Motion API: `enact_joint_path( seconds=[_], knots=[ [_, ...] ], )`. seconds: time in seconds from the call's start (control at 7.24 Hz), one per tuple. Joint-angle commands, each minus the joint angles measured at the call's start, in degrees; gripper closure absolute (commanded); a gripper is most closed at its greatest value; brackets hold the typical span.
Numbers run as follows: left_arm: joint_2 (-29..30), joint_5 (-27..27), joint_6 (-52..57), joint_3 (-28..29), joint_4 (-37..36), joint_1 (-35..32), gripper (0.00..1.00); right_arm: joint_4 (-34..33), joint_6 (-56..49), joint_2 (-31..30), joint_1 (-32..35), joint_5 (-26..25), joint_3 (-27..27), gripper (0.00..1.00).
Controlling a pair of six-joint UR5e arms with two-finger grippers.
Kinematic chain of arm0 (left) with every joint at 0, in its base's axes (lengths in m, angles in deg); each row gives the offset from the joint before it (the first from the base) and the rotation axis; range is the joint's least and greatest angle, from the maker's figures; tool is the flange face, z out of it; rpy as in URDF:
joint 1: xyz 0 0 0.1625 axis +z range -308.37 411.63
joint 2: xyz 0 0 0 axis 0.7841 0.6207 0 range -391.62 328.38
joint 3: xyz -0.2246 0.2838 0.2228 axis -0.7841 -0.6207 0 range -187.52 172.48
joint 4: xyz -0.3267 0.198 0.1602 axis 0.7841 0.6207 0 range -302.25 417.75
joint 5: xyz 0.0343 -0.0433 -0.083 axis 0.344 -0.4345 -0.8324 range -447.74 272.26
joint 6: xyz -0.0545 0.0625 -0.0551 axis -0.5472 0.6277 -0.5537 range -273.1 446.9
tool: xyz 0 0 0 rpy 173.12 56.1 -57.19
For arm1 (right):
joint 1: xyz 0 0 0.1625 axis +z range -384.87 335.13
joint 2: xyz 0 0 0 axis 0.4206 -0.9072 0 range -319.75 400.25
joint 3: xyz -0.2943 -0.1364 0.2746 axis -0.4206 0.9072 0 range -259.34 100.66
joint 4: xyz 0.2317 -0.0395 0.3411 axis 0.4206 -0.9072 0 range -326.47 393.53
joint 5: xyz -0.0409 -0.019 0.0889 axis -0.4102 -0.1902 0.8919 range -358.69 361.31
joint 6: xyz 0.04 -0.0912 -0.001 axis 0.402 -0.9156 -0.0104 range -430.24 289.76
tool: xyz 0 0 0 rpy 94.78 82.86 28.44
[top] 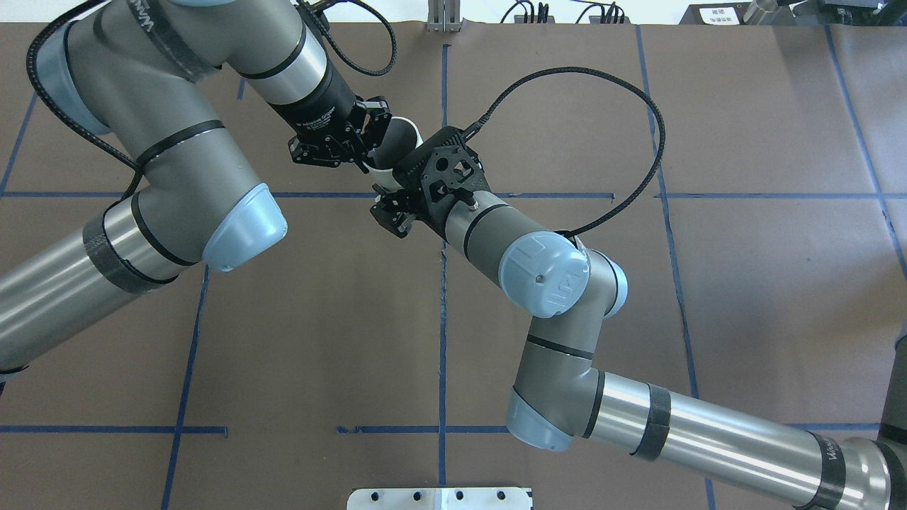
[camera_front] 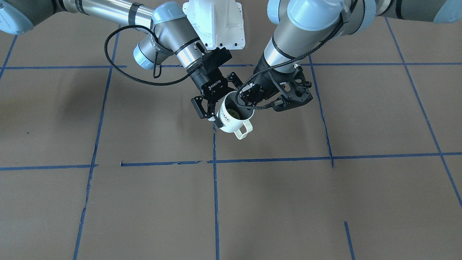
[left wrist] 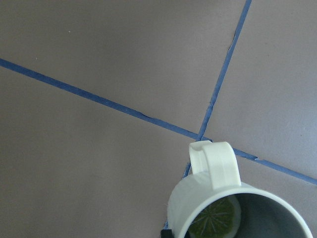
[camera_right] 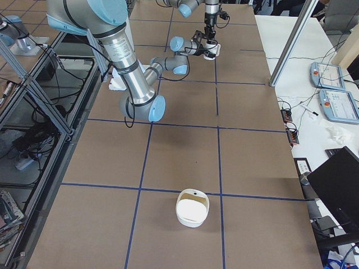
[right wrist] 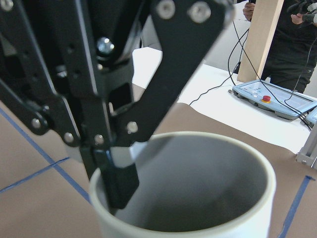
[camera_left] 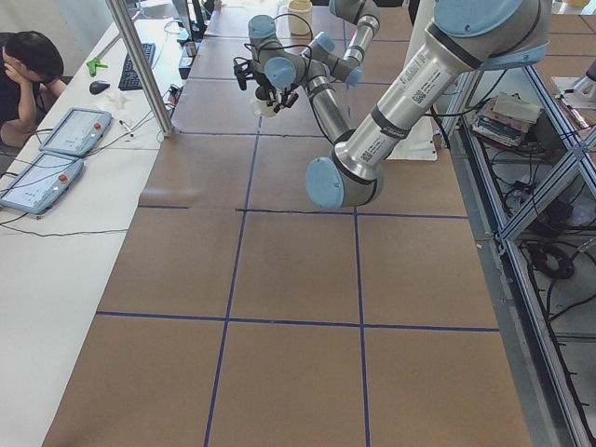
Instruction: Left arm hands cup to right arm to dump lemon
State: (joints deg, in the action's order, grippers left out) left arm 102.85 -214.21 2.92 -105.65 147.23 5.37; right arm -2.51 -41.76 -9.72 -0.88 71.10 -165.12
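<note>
Exterior right: white bin [camera_right: 192, 208] well apart from cup [camera_right: 213, 51].

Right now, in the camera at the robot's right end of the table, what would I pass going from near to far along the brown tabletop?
White bin → the elbow of the right arm → cup, held up off the table at the far end.
</note>
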Motion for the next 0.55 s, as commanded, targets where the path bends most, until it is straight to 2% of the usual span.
enact_joint_path(
  seconds=[0.0,0.14,0.28,0.41],
  knots=[
    [0.0,-1.22,-0.21,-0.57,0.0,0.03,1.0,0.01,0.0,-0.04,0.0,0.0,0.0,0.01],
    [0.0,-1.32,-1.08,-0.57,0.09,0.11,1.0,0.01,0.0,-0.04,0.0,0.0,0.0,0.01],
    [0.35,-1.32,-5.1,-0.57,0.87,0.03,0.85,0.01,0.0,-0.12,0.0,0.0,0.0,0.08],
    [0.27,-1.32,-6.27,-0.4,2.45,0.03,0.62,0.09,0.17,-0.04,0.0,0.0,0.0,0.41]
  ],
)
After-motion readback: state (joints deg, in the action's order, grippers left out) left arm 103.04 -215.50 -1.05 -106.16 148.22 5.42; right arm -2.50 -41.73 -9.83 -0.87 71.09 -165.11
